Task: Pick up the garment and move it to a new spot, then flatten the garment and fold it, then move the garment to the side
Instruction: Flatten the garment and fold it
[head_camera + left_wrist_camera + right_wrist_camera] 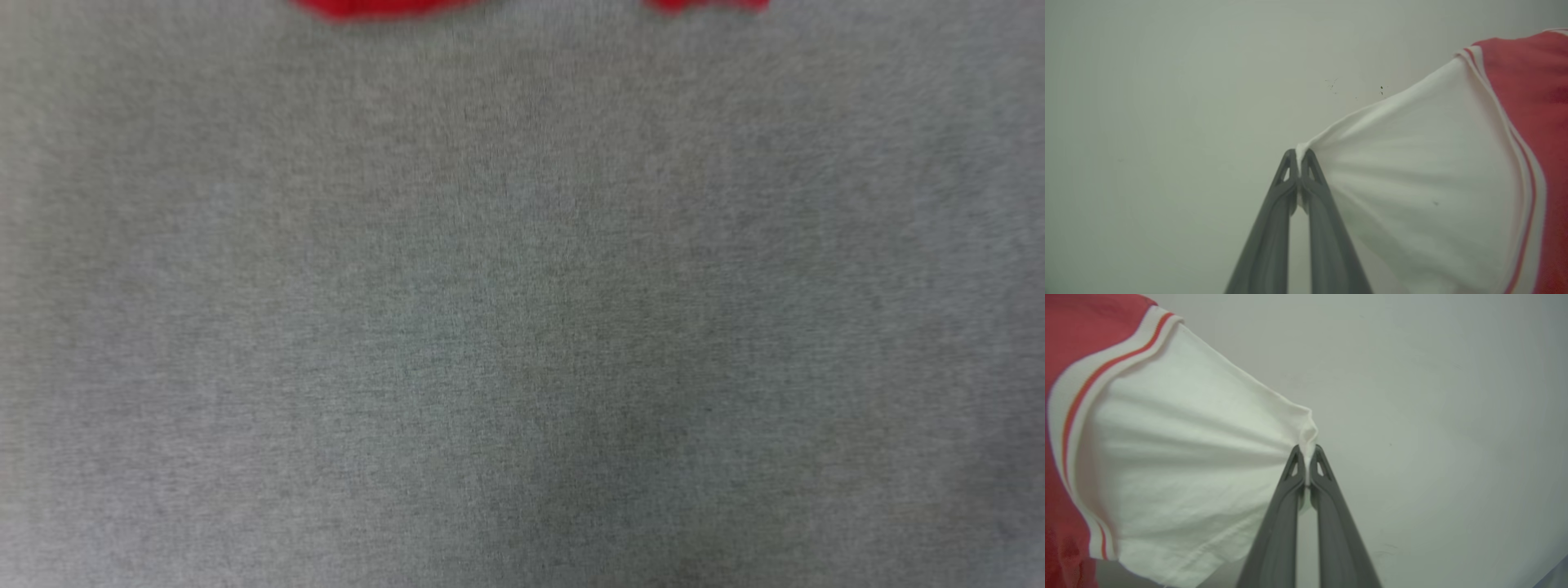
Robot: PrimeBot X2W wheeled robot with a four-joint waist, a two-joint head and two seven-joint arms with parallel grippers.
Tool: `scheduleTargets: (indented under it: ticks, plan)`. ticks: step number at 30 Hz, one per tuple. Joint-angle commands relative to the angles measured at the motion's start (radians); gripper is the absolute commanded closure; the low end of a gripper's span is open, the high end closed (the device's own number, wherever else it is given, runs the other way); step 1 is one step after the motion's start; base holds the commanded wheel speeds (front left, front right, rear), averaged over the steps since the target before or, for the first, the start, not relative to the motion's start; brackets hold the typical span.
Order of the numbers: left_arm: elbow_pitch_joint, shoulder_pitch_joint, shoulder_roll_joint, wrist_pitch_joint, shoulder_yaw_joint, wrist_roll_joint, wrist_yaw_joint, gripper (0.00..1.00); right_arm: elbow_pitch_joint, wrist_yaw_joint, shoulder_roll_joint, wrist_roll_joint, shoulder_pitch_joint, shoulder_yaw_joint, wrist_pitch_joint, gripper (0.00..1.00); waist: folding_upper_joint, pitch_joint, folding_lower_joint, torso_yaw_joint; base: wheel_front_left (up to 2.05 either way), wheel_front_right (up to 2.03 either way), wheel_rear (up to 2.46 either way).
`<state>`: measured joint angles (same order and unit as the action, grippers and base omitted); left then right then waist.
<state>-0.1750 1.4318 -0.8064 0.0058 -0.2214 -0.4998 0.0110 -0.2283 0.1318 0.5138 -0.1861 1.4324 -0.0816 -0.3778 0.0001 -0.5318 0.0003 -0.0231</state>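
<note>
The gray, cloth-textured desk (522, 327) spans the head view, blurred throughout, with none of its edges or corners in frame. The garment (367, 6) shows there as two red slivers cut off by the top of the picture, so its place on the desk cannot be judged.

In the wrist views each white sleeve is pulled taut, and the red body and the red-and-white stripe trim (1523, 163) run out of frame. The left gripper (1299, 157) has its fingers pressed together on a bunched tip of one sleeve. The right gripper (1306, 451) is clamped likewise on the other sleeve's edge.

A few dark specks (1381, 87) mark the pale background behind the left sleeve.
</note>
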Motion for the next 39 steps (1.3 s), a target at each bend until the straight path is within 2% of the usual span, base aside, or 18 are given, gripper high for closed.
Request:
scheduleTargets:
  ticks: [1,5,10,17,22,28,34,39]
  plan:
    - [-0.039,0.05,0.017,-0.019,-0.011,0.015,0.007,1.0,-0.036,-0.002,-0.012,0.028,0.045,0.013,0.026,1.0,-0.0001,-0.082,-0.0003,0.009,0.0,0.0,0.0]
    - [-0.16,0.183,0.075,-0.109,-0.026,0.045,0.006,1.0,-0.137,-0.002,-0.053,0.097,0.154,0.051,0.114,1.0,-0.0001,-0.137,-0.0003,0.022,0.0,0.0,0.0]
    - [-0.308,0.254,0.137,-0.205,-0.059,0.061,0.036,1.0,-0.252,-0.002,-0.104,0.161,0.197,0.073,0.22,1.0,-0.0001,-0.174,-0.0003,0.035,0.0,0.0,0.0]
    - [-0.418,0.137,0.219,-0.266,-0.097,0.062,0.062,1.0,-0.364,-0.002,-0.153,0.18,0.093,0.065,0.332,1.0,-0.0001,-0.158,-0.0003,0.048,0.0,0.0,0.0]
    - [-0.396,-0.05,0.261,-0.272,-0.087,0.068,0.06,1.0,-0.392,-0.002,-0.171,0.129,-0.046,0.041,0.393,1.0,-0.0001,-0.099,-0.0003,0.05,0.0,0.0,0.0]
    - [-0.28,-0.38,0.303,-0.273,-0.047,0.082,0.04,1.0,-0.388,-0.002,-0.137,0.04,-0.272,-0.024,0.411,1.0,-0.0001,0.01,-0.0003,0.055,0.0,0.0,0.0]
    - [-0.199,-0.714,0.317,-0.272,-0.051,0.093,0.045,1.0,-0.334,-0.002,-0.085,-0.099,-0.567,-0.099,0.375,1.0,-0.0001,0.142,-0.0003,0.061,0.0,0.0,0.0]
    - [-0.162,-0.95,0.327,-0.272,-0.082,0.086,0.032,1.0,-0.259,-0.002,-0.031,-0.215,-0.806,-0.143,0.324,1.0,-0.0001,0.242,-0.0003,0.063,0.0,0.0,0.0]
